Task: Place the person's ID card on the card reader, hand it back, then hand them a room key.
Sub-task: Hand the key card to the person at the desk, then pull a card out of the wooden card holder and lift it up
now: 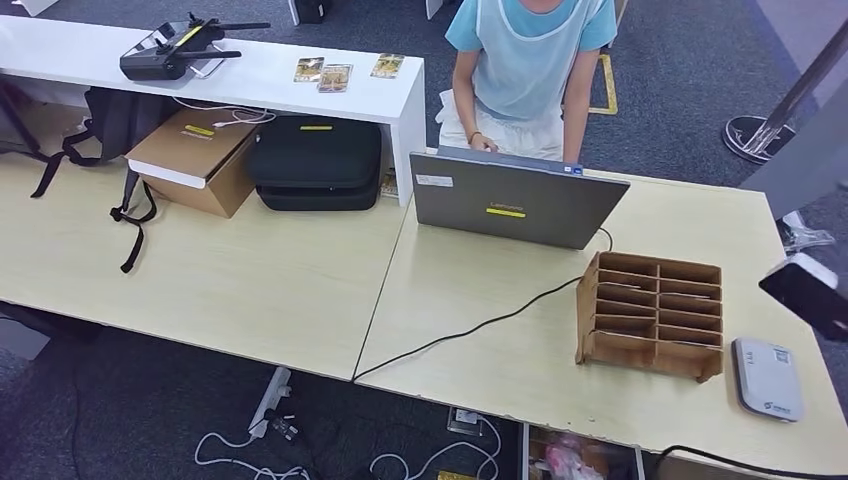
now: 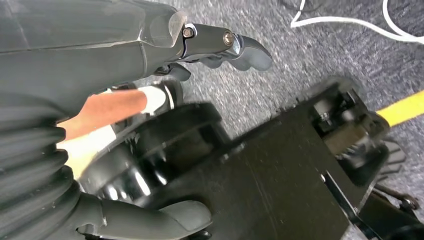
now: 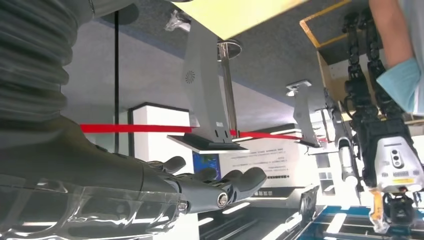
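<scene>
Opening step, judged: ID card not yet received; none seen.
Right hand (image 3: 220, 187) raised, fingers extended and released, nothing held.
Left hand (image 2: 220, 47) hung over floor, fingers loosely apart, nothing grasped.
Reader (image 1: 767, 379) and key rack (image 1: 650, 315) on desk, well apart from both hands' fingers.
Next move, judged: right hand to be presented toward person (image 1: 528, 70) for card.

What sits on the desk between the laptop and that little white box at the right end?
In the head view, a wooden slotted rack stands between the laptop and the white card reader, with bare desk on either side of it.
</scene>
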Motion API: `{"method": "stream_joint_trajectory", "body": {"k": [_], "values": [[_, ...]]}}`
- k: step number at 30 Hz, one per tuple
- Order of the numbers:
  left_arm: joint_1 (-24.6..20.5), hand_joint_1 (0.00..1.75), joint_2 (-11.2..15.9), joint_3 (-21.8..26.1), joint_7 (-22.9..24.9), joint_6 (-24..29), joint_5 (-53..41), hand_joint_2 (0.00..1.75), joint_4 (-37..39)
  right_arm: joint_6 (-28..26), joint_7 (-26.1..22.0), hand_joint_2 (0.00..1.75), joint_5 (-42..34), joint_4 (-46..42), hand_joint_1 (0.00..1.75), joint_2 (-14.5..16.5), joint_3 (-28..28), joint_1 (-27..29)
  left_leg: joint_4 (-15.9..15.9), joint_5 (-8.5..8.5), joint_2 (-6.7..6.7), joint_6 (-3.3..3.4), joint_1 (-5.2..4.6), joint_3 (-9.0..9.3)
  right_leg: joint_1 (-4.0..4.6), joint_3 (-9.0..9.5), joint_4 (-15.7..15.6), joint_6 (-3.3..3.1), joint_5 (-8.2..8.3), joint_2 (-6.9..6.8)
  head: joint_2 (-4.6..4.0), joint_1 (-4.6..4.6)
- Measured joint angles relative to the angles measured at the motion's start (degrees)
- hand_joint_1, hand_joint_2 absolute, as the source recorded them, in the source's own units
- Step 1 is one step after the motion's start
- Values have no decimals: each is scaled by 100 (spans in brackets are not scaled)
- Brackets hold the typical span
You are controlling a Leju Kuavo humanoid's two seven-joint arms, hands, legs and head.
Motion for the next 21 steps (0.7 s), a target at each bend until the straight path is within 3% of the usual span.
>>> {"method": "stream_joint_trajectory", "body": {"k": [4, 7, 10, 16, 21], "values": [[3, 0, -6, -187, 0, -37, 65, 175, 0, -224, -55, 175, 659, -649, 0, 360, -313, 992, -6, -1, 8, -1, 1, 3, 1, -2, 3, -10, -6, 8, 0, -1], [0, 0, 20, -253, -1, -61, 98, 175, 0, -260, -44, 175, 895, -914, 0, 620, -334, 1373, -7, -1, 13, -2, 1, 5, 2, -4, 5, -13, -8, 13, 0, -1], [-27, 0, 203, -296, -76, -249, 105, 175, -1, -217, -20, 175, 1047, -1050, 0, 838, -330, 1526, -8, 1, 18, -4, 2, 8, 3, -5, 7, -13, -8, 18, 0, 1], [-90, 0, 826, -299, -214, -700, 135, 175, -123, 94, 75, 175, 1303, -1149, 0, 1163, -284, 1574, -8, 6, 28, -12, 2, 15, 3, -6, 15, -20, -4, 29, 0, -3], [-57, 0, 984, -299, -151, -705, 71, 175, -199, 255, 81, 175, 1394, -1188, 0, 1362, -186, 1575, -8, 7, 28, -12, 2, 14, 1, -5, 15, -20, -5, 28, 0, 1]]}}
